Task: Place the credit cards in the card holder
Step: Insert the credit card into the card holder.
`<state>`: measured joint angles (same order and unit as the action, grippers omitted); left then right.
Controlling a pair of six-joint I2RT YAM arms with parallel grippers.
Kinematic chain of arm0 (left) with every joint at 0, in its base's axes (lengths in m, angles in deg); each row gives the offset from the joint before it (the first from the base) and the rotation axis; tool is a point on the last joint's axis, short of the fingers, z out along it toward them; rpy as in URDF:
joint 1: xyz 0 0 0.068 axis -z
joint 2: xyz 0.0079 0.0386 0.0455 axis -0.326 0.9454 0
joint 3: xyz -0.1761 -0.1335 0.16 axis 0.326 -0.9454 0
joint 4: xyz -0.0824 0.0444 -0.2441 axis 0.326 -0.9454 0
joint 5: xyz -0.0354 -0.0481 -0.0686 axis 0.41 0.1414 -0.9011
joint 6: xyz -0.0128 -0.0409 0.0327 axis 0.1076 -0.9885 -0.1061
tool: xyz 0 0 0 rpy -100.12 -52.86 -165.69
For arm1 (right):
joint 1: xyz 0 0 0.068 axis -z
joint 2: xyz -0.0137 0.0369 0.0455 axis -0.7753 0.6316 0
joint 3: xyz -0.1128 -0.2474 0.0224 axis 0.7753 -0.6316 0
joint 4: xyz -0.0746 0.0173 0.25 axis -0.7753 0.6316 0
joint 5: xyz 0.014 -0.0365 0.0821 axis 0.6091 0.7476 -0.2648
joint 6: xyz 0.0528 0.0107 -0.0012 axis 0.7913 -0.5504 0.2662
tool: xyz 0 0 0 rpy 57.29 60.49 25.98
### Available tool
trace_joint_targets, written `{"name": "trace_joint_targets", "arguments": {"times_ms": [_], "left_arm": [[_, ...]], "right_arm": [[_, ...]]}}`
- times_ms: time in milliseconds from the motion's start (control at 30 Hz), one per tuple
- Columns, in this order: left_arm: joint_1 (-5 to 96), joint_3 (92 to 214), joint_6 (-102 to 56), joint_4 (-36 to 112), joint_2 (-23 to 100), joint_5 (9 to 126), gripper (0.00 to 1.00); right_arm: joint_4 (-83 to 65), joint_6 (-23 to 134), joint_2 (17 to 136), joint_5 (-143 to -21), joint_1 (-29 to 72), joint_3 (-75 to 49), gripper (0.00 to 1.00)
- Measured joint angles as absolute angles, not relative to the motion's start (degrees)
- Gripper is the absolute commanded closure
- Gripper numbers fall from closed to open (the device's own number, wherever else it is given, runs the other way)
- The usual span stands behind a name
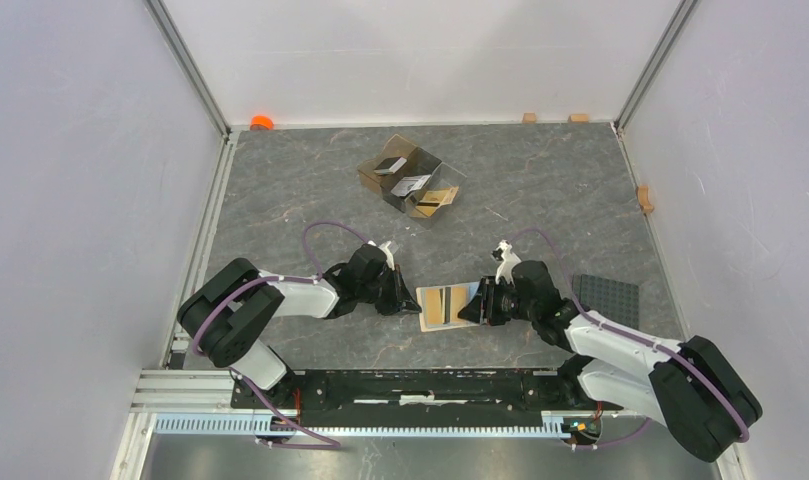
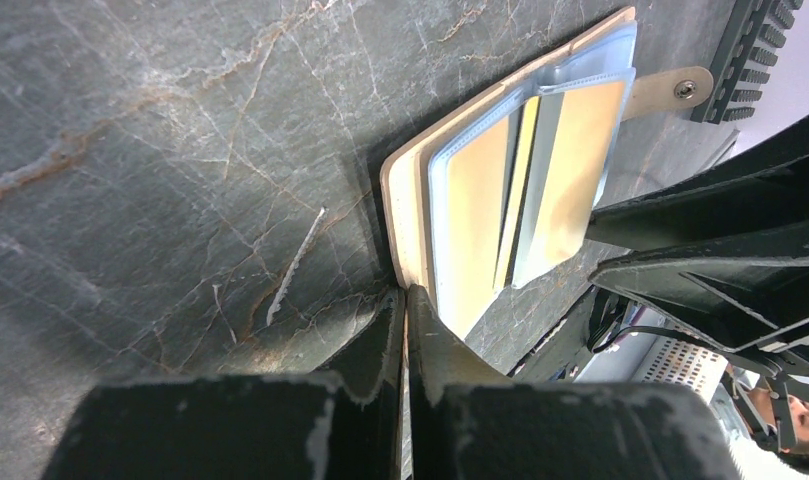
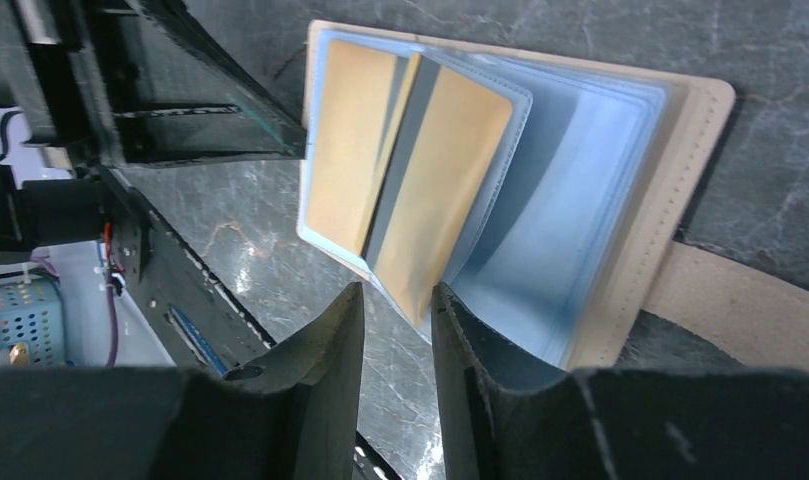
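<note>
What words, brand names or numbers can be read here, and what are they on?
No readable text anywhere.
Gold cards in the card holder: plain faces, a grey stripe, no print visible.
Cards in the clear box: pale marks, too small to read.
Snap tab: no lettering visible.

Bright, even overhead light keeps the top view sharp. The grey marbled tabletop [image 3: 398,430] glares at six o'clock in the right wrist view. The tan leather-like bifold wallet [image 2: 405,200] throws shadow toward nine o'clock; the left pincer's [image 2: 405,292] black base blurs.
</note>
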<state>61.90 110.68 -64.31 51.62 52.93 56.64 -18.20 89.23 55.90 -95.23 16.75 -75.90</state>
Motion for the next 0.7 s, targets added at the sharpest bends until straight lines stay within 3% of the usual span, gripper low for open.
{"name": "trace_joint_targets", "arguments": {"times_ms": [700], "left_arm": [[61.90, 110.68, -64.29, 51.73, 52.91, 56.55, 0.96]], "right_arm": [[-22.70, 87.13, 56.67, -97.07, 12.92, -71.77, 0.62]]}}
